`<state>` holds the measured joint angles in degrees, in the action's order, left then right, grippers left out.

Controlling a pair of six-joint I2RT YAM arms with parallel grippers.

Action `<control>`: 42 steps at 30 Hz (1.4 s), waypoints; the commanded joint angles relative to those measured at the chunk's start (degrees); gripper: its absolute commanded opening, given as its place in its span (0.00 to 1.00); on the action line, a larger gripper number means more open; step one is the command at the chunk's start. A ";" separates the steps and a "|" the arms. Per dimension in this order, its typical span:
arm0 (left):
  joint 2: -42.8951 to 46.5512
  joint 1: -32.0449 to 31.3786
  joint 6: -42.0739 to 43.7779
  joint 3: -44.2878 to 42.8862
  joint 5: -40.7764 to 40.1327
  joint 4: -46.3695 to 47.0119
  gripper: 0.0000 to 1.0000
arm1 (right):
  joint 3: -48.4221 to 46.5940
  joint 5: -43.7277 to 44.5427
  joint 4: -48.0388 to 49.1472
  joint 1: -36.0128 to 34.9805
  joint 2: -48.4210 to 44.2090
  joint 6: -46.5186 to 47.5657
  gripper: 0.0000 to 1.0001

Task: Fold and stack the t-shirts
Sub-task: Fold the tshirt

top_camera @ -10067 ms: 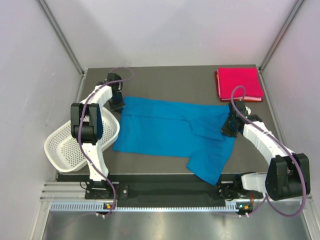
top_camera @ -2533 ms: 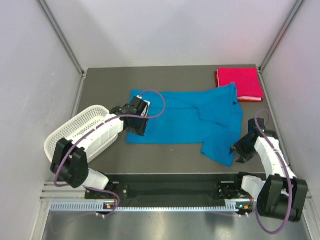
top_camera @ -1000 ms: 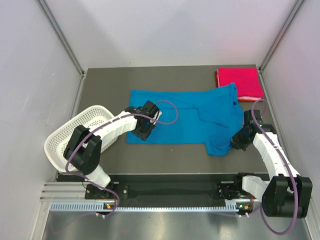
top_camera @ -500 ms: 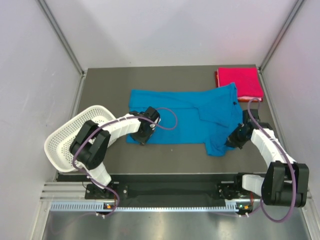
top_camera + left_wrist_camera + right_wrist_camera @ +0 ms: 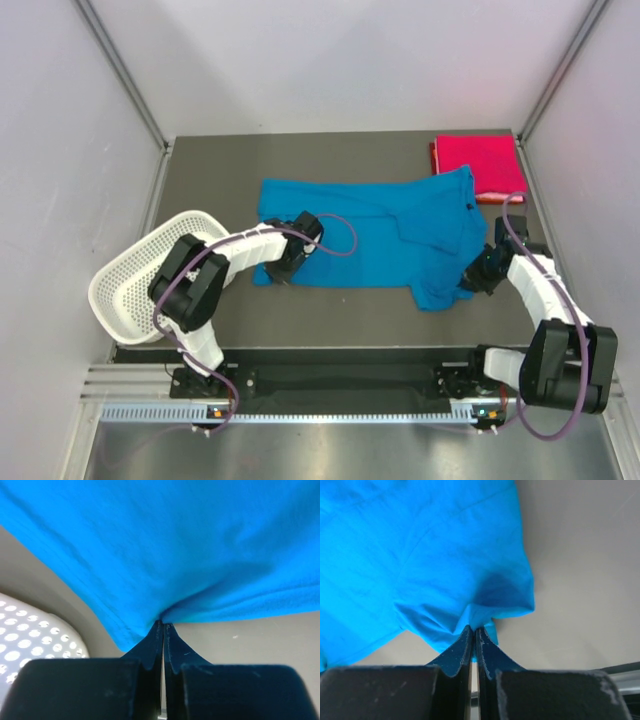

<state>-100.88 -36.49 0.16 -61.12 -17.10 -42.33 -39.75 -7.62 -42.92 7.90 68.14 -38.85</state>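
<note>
The bright blue t-shirt [image 5: 375, 235] lies spread across the middle of the dark table. The pink-red t-shirt [image 5: 480, 165] lies folded at the back right corner, the blue one's upper right corner overlapping its front edge. My left gripper [image 5: 283, 270] is shut on the blue shirt's near left edge; in the left wrist view [image 5: 163, 625] the cloth puckers at the fingertips. My right gripper [image 5: 468, 280] is shut on the blue shirt's near right edge, and in the right wrist view [image 5: 472, 628] the cloth bunches there.
A white mesh basket [image 5: 150, 275] sits tilted at the table's left edge, close to the left arm; its rim shows in the left wrist view [image 5: 30, 635]. Grey walls enclose the table on three sides. The near rail [image 5: 340, 380] runs along the front.
Over ten seconds the blue shirt went from spread with a sleeve hanging near to a narrower shape shifted back. In the last half second the right gripper drew the near right flap slightly outward.
</note>
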 commanded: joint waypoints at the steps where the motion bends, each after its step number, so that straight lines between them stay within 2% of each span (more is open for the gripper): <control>1: 0.07 0.28 0.01 -4.70 -3.99 -1.09 0.00 | -5.07 3.66 -0.24 1.15 -0.81 1.94 0.00; 4: 1.47 1.15 1.06 -8.39 -0.83 0.31 0.00 | -7.18 4.71 -0.06 1.68 -0.55 1.76 0.00; 9: -3.17 1.77 3.26 -14.80 -3.46 -2.41 0.00 | -9.99 4.72 0.47 2.38 0.33 2.81 0.00; 13: -5.29 3.79 5.81 -16.04 -2.42 -0.57 0.00 | -14.29 4.19 0.81 3.00 1.47 2.20 0.00; 18: -8.01 6.95 6.95 -18.94 0.49 -0.12 0.00 | -17.64 -1.78 5.91 3.17 5.24 4.48 0.00; 22: -9.77 8.89 8.01 -21.31 0.31 -0.13 0.00 | -21.06 -1.17 6.97 3.09 8.49 5.27 0.00; 31: -15.83 10.91 9.85 -30.54 0.93 -2.32 0.00 | -28.54 -5.65 10.13 3.09 16.41 5.19 0.00; 42: -21.02 11.97 10.82 -38.01 0.93 -3.38 0.00 | -32.06 -7.15 13.21 3.08 22.03 3.25 0.00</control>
<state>-121.47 -25.10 9.89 -95.94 -16.10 -44.73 -67.90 -13.74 -32.82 10.37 88.82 -35.18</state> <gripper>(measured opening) 0.011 0.012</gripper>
